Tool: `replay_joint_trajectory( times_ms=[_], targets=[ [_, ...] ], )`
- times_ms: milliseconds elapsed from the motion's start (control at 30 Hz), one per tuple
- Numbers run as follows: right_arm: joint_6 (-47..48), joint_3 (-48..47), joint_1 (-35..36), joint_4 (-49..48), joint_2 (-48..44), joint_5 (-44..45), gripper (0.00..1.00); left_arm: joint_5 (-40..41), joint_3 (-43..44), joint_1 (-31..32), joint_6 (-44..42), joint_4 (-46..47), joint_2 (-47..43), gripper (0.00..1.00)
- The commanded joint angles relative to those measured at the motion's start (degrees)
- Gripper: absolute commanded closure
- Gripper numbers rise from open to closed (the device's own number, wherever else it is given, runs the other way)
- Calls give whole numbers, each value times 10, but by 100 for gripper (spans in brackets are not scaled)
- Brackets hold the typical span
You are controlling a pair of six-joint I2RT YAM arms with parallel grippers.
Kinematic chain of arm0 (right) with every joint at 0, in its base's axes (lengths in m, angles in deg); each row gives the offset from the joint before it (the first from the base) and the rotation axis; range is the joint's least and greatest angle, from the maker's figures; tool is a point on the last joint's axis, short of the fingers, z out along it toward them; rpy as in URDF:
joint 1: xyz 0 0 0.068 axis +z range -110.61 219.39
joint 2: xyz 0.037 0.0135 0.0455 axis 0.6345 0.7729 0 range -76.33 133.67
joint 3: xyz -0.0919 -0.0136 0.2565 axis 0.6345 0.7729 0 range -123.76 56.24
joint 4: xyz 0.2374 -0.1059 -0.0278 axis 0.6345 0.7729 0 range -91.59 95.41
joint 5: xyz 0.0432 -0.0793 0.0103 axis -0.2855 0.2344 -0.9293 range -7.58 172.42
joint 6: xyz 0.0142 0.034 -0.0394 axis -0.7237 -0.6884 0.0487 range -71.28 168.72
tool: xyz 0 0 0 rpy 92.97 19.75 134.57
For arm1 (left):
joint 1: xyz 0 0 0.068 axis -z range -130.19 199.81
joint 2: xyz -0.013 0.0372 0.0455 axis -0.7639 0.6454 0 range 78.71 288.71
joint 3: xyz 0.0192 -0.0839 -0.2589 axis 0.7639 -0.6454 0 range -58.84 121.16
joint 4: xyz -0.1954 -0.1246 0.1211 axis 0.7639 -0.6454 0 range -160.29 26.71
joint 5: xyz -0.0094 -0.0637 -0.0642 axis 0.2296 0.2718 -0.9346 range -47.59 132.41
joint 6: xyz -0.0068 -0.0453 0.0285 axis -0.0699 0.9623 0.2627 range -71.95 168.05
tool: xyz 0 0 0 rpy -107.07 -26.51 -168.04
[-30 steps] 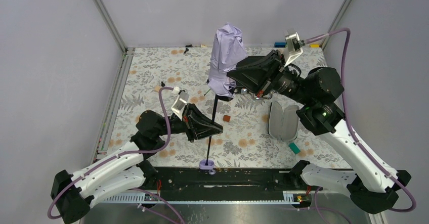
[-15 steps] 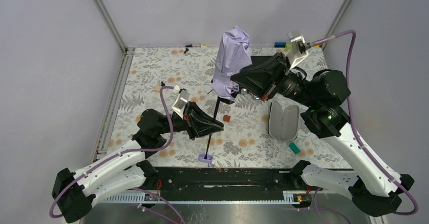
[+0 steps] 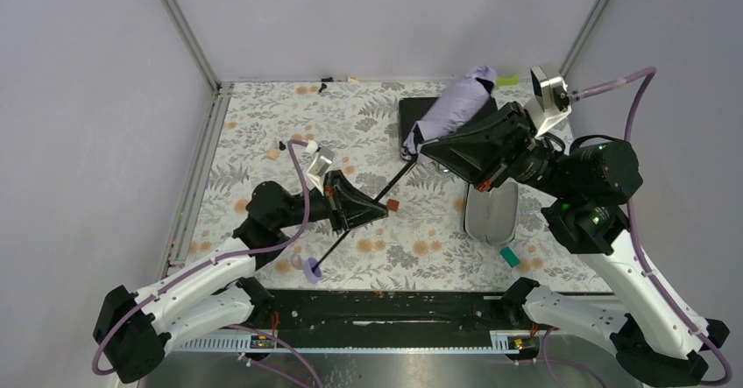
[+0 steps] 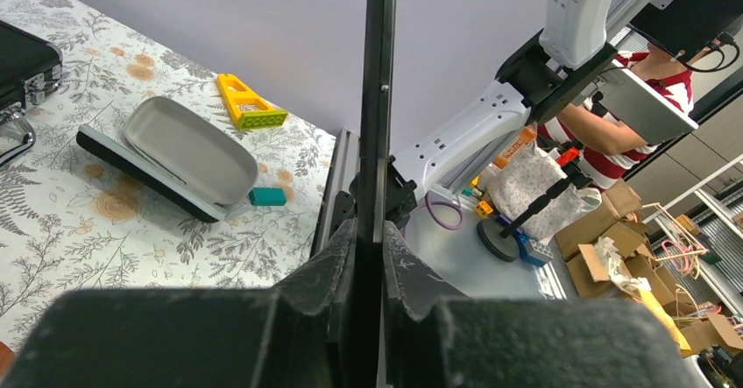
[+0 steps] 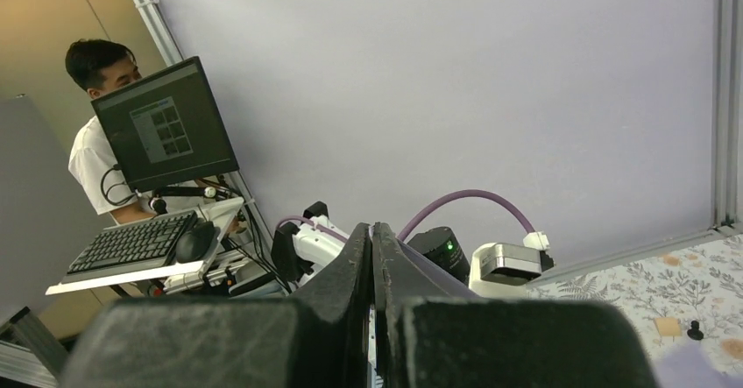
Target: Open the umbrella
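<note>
Over the floral table (image 3: 263, 125) the folded umbrella (image 3: 451, 112) slants from its lavender knob (image 3: 313, 271) at near left to its canopy above a black briefcase (image 3: 410, 116) at far right. The left gripper (image 3: 378, 208) has its jaws clamped on the black shaft (image 3: 346, 235). The right gripper (image 3: 427, 145) has its jaws closed at the canopy's base; what they pinch is hidden. A grey-lined case (image 3: 489, 213) lies open nearby.

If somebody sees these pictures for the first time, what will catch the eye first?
First, the pale lavender fabric umbrella, folded, held slanted above the flowered table between both arms. The left gripper clamps its thin black shaft, and the right gripper is shut at the fabric's lower end. An open black oval clamshell case with grey inside lies right of centre, below the right arm.
</note>
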Motion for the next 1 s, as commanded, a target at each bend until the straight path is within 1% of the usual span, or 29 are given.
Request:
replay_joint_trajectory(
  times_ms=[0, 167, 367, 467, 567, 600, 633, 733, 767, 800, 833, 967],
  targets=[
    [8, -1, 8, -38, -12, -23, 100, 52, 5, -6, 14, -10, -18, 100],
    [50, 18, 8, -4, -20, 27, 100, 57, 6, -6, 13, -13, -32, 100],
    [114, 44, 8, 58, -35, 126, 100, 74, 6, -10, 9, -30, -50, 100],
    [137, 69, 8, 76, -50, 177, 100, 107, 10, -20, -4, -63, -67, 100],
    [154, 112, 8, 85, -80, 249, 100, 152, 18, -31, -27, -112, -98, 100],
    [161, 130, 8, 90, -93, 280, 93, 171, 23, -33, -40, -133, -109, 100],
    [167, 147, 8, 97, -104, 316, 80, 188, 30, -35, -51, -158, -119, 100],
    [187, 202, 7, 123, -135, 439, 26, 238, 38, -36, -81, -199, -152, 100],
    [192, 218, 8, 132, -139, 470, 15, 248, 37, -36, -88, -201, -163, 100],
    [194, 233, 8, 136, -142, 492, 9, 256, 36, -36, -94, -203, -173, 100],
    [193, 246, 8, 154, -144, 506, 7, 262, 33, -36, -98, -203, -182, 100],
    [168, 285, 8, 163, -149, 500, 5, 281, 31, -36, -110, -207, -203, 100]
  ],
)
